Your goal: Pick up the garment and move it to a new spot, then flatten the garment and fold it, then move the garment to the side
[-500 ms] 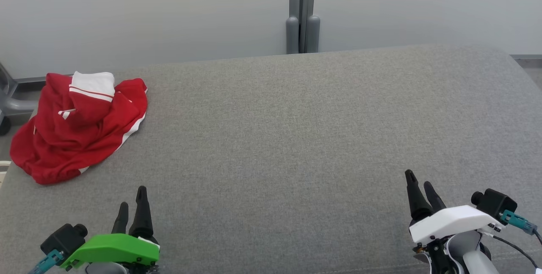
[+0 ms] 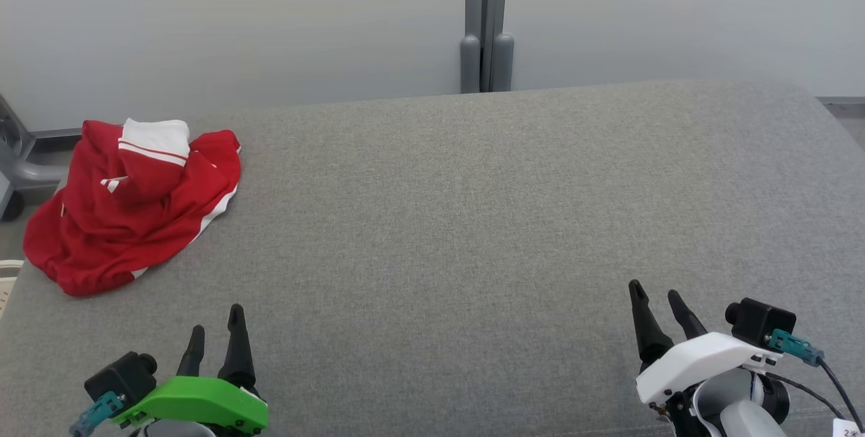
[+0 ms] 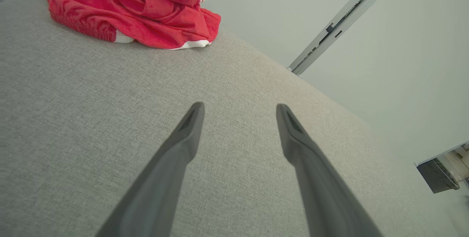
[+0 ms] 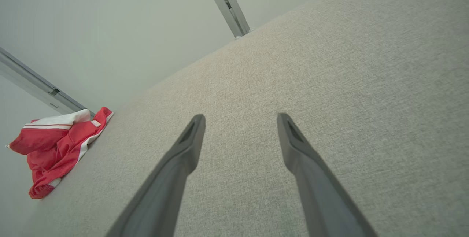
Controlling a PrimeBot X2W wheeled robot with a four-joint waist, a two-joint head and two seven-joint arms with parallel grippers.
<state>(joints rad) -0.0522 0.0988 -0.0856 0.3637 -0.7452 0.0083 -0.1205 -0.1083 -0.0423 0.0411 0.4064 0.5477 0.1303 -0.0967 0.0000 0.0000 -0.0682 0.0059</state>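
One change: the whole head view has been shifted slightly right and down against half a second ago, post and garment alike, so the camera is judged to have moved, not the things.
Garment [image 2: 128, 214]: a red piece with white bands, left crumpled in a heap at 10 o'clock on the grey padded surface [image 2: 439, 221], close to its left edge. No shift of its own across the cloth is made out.
Left gripper [image 2: 216, 321]: seen at 7 o'clock, fingers spread wide with nothing between them. The garment lies at about 11 o'clock from it, well apart.
Right gripper [image 2: 653, 290]: seen at 5 o'clock, fingers likewise wide and empty. It appears to have been drawn a little toward 9 o'clock over the surface, and the garment is far off at 10 o'clock.
Meaning for the task: the pick-up is judged not yet begun, since nothing is grasped or touched. The left arm is judged the better placed for the first reach.
Grey frame [image 2: 17, 160]: stood beyond the left edge at 9 o'clock, near the heap. An approach from that side could be hindered by it.
Post [image 2: 486, 25]: upright at 12 o'clock behind the far edge, off the surface.
Path: no object is seen between the left gripper and the garment.
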